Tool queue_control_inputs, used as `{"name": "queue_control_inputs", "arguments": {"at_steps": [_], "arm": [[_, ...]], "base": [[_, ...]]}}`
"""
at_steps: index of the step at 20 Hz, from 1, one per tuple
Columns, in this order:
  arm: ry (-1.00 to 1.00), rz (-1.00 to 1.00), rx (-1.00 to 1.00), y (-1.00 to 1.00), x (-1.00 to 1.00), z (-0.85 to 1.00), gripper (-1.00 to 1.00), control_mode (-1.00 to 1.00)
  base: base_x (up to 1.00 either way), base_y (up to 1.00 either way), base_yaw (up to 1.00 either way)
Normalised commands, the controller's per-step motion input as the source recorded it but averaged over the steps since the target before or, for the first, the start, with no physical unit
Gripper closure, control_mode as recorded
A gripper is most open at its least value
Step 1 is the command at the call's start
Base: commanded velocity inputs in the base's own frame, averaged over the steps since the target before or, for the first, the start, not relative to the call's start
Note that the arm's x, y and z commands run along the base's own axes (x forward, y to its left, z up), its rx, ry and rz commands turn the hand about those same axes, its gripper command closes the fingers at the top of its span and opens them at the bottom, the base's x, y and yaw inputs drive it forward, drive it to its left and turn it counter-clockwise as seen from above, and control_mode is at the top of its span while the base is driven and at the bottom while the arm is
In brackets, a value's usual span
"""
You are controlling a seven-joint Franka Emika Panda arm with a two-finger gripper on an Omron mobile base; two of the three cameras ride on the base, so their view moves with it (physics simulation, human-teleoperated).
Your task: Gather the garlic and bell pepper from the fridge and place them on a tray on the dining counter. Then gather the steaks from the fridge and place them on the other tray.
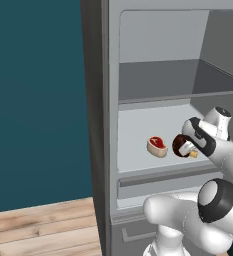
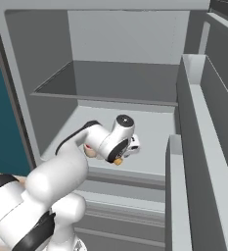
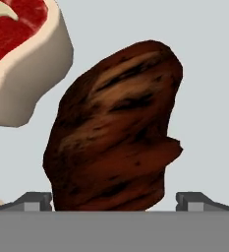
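Note:
The fridge [image 1: 100, 100] stands open, with the two steaks side by side on a pale grey shelf [image 1: 138, 125]. On the left lies the raw red steak [image 1: 157, 146] with its cream fat rim [image 3: 22, 93]. Right of it is the dark brown steak [image 1: 179, 145], which looms large in the hand view [image 3: 116, 133]. My gripper [image 3: 116, 199] is open and low over the dark steak, one fingertip [image 3: 37, 199] on each side of it and neither touching. From the right base view my hand [image 2: 116, 139] covers most of both cuts. Garlic, bell pepper and dining counter are out of view.
An upper shelf [image 1: 158, 80] sits above the hand. The fridge's door bins [image 2: 193, 147] stand close on the right of the arm. Left of the fridge are a teal wall [image 1: 33, 100] and a wooden floor [image 1: 38, 225].

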Motion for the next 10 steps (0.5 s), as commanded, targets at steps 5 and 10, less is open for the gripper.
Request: {"name": "queue_control_inputs", "arguments": {"at_steps": [5,10], "arm": [[0.00,0.08,0.00,0.26,0.00,-0.39,-1.00,-1.00],[0.00,0.08,0.00,0.27,0.00,-0.43,-1.00,-1.00]], "base": [[0.00,0.00,0.00],[0.00,0.00,0.00]]}}
